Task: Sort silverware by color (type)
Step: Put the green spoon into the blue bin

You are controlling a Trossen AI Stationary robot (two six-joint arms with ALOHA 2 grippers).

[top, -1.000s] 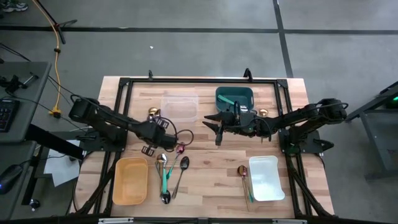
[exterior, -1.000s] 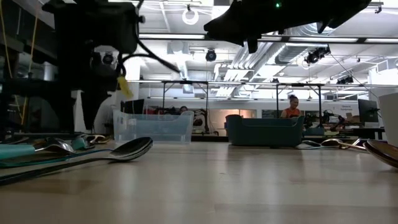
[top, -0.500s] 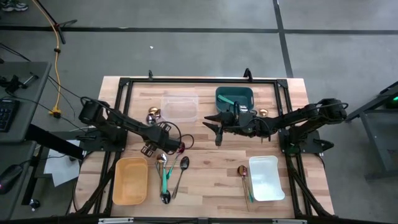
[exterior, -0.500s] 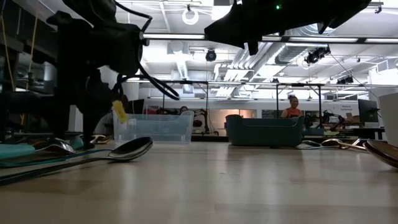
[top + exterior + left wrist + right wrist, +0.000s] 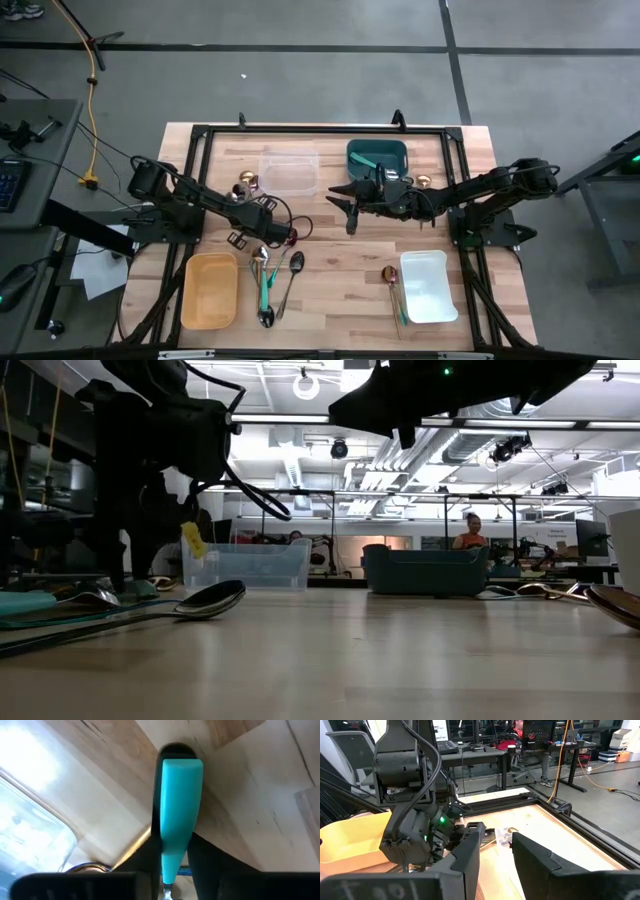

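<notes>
My left gripper (image 5: 258, 238) is down over a cluster of silverware (image 5: 270, 280) near the table's left front, and it is shut on a teal-handled utensil (image 5: 179, 805). More teal, silver and black pieces lie flat below it, among them a black spoon (image 5: 205, 600). My right gripper (image 5: 350, 203) hangs open above the table's middle, in front of the teal container (image 5: 377, 157), and touches nothing. In the right wrist view its gripper (image 5: 495, 850) faces my left arm. My left gripper pinches the teal handle at its narrow part (image 5: 169, 851), near the silver head, between its two fingers (image 5: 149, 857). The fingers come from above, pointing down, and lie across the handle. The wide handle end (image 5: 182, 770) sticks out past them, over the wooden table.
A clear container (image 5: 290, 172) and the teal one stand toward the far edge. A yellow container (image 5: 210, 290) and a white container (image 5: 428, 287) stand near the front. Gold spoons (image 5: 245, 182) (image 5: 423, 181) lie by the far containers, and a coppery spoon (image 5: 390, 275) lies beside the white one.
My left gripper has lowered a little over the silverware cluster, then stayed there for the last half second. My right arm has kept still.
</notes>
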